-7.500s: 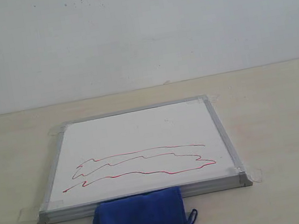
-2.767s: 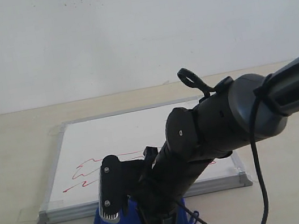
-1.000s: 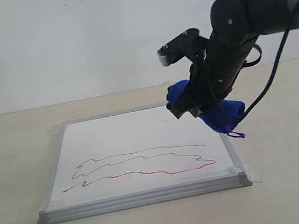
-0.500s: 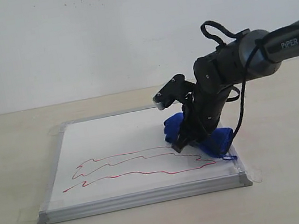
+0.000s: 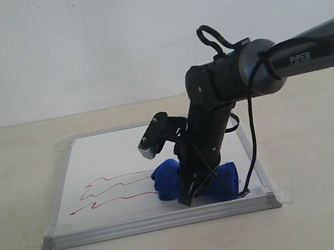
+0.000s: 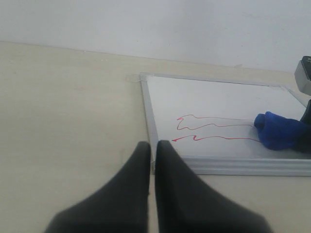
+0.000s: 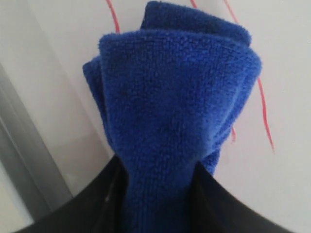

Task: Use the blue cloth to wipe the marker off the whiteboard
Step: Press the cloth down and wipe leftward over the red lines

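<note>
The whiteboard (image 5: 108, 157) lies flat on the table, silver-framed. Red marker lines (image 5: 111, 192) show only on its left half. My right gripper (image 5: 188, 195) is shut on the bunched blue cloth (image 5: 166, 179), which presses on the board near its front edge, right of the remaining marker. Close up, the blue cloth (image 7: 175, 102) fills the space between the black fingers (image 7: 92, 204), with marker strokes (image 7: 265, 116) beside it. My left gripper (image 6: 151, 145) is shut and empty, low over the table off the whiteboard's (image 6: 214, 104) corner; marker (image 6: 214, 131) and cloth (image 6: 282, 136) are visible beyond.
The beige table (image 5: 11, 189) surrounds the board, and a white wall (image 5: 76, 44) rises behind it. The right arm (image 5: 236, 78) with its black cable (image 5: 250, 143) hangs over the board's right half. Clear tape tabs (image 5: 284, 195) stick out at the corners.
The right gripper has dragged the blue cloth leftward and toward the front edge across the board. The red lines' right half, present half a second ago, no longer shows.
</note>
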